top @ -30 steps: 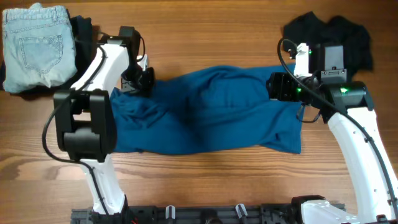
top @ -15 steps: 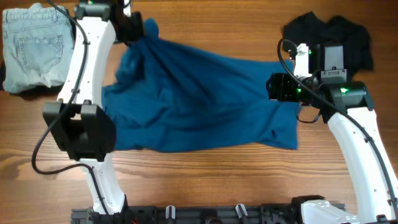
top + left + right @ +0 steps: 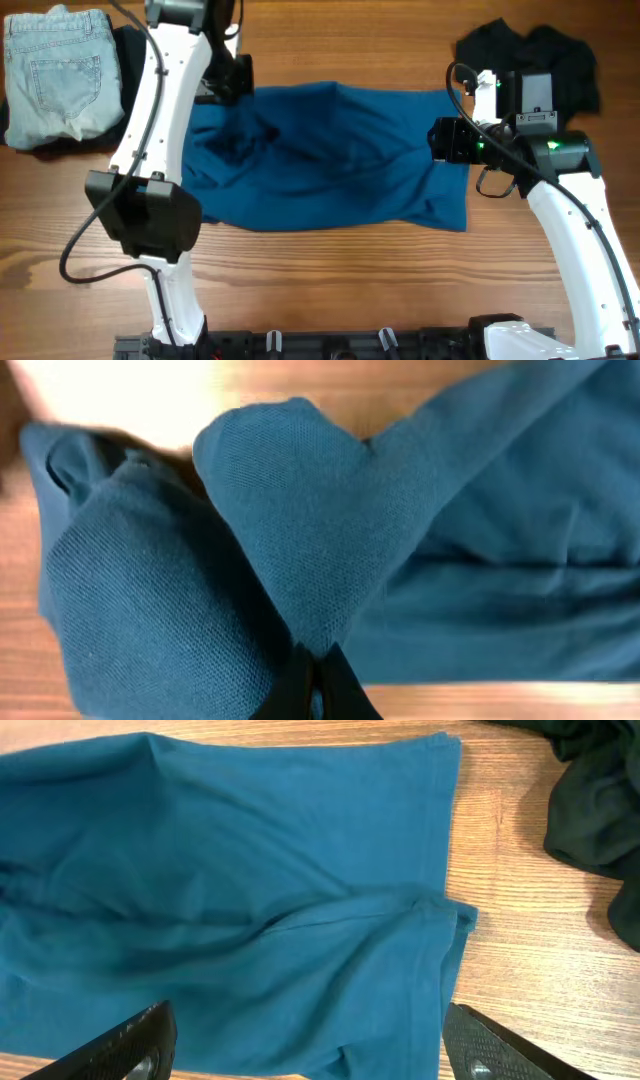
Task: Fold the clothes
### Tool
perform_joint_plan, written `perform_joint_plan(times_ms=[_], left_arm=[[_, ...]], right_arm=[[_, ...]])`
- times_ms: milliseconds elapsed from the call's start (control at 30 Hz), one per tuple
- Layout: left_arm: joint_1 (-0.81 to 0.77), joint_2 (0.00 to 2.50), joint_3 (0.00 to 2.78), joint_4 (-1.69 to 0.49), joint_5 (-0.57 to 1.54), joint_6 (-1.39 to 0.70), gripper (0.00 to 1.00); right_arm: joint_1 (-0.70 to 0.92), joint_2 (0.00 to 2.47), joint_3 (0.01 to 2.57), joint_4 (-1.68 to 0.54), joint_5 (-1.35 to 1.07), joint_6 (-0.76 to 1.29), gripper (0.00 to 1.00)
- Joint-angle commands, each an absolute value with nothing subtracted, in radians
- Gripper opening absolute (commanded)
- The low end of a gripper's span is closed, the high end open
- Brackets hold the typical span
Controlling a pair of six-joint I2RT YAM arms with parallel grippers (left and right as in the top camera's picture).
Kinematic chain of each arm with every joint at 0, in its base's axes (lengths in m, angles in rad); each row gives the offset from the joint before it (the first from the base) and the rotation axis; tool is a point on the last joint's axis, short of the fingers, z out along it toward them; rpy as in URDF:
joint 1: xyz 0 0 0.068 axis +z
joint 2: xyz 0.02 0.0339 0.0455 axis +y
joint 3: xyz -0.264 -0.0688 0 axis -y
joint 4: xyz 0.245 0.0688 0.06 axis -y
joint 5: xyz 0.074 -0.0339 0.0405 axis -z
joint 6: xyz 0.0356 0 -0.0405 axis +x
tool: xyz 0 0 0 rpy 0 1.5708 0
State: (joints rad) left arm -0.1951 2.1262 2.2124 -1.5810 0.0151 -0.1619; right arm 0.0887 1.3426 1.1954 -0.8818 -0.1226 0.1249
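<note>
- Overhead: your deep-blue garment (image 3: 330, 150) lies spread out and rumpled across the middle of the wooden table (image 3: 330, 285), longer side to side than front to back.
- Overhead: your left gripper (image 3: 232, 78) sits at the garment's far left corner, where the cloth bunches up toward it. Your right gripper (image 3: 445, 140) sits at the garment's right edge.
- Overhead: pale folded jeans (image 3: 55, 65) lie well to the left of the garment. A heap of black clothing (image 3: 540, 45) lies just past its far right corner.
- Left wrist: your left gripper (image 3: 315, 685) is pinched tight on a peaked fold of the garment (image 3: 300, 530). The dark fingers (image 3: 290, 695) meet with cloth between them. The rest of the fabric drapes away on both sides, and a strip of table (image 3: 470, 700) shows beneath it.
- Right wrist: your right gripper (image 3: 305, 1025) stands wide, one finger on either side of the garment's (image 3: 250, 870) right hem, with nothing clamped. You cannot tell whether the fingers (image 3: 130, 1040) touch the cloth.
- Right wrist: the black clothing (image 3: 600, 800) lies to the right of the hem, with bare table (image 3: 510, 920) between.
</note>
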Motion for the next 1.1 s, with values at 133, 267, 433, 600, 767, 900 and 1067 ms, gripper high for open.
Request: perform_joint_plan(times_ms=[133,267,433,600,767,900,1067], left_arm=[[-0.177,2.107,2.155,-1.599,-0.056,-0.244,0.61],[-0.175,2.103,2.155,-1.627,-0.056,-0.261,0.71],[-0.174,2.02,2.155,-1.631,-0.12,-0.354,0.71],[-0.16,1.88,2.155,-1.628,-0.178,-0.425,0.72],[-0.159,1.835,2.151,-1.592,-0.166,-0.423,0.77],[-0.15,1.891,2.095,-1.469,-0.166,-0.385,0.84],[-0.023,2.039,2.085,-1.402,-0.064,-0.402,0.82]], right_arm=[[0.091,1.352,1.216,-0.903,-0.131,0.078,0.86],[0.091,1.352,1.216,-0.901,-0.131,0.079,0.86],[0.091,1.352,1.216,-0.902,-0.131,0.078,0.86],[0.091,1.352,1.216,-0.894,-0.132,0.078,0.86],[0.091,1.352,1.216,-0.856,-0.184,0.079,0.87],[0.091,1.352,1.216,-0.854,-0.188,0.077,0.86],[0.091,1.352,1.216,-0.884,-0.177,0.049,0.86]])
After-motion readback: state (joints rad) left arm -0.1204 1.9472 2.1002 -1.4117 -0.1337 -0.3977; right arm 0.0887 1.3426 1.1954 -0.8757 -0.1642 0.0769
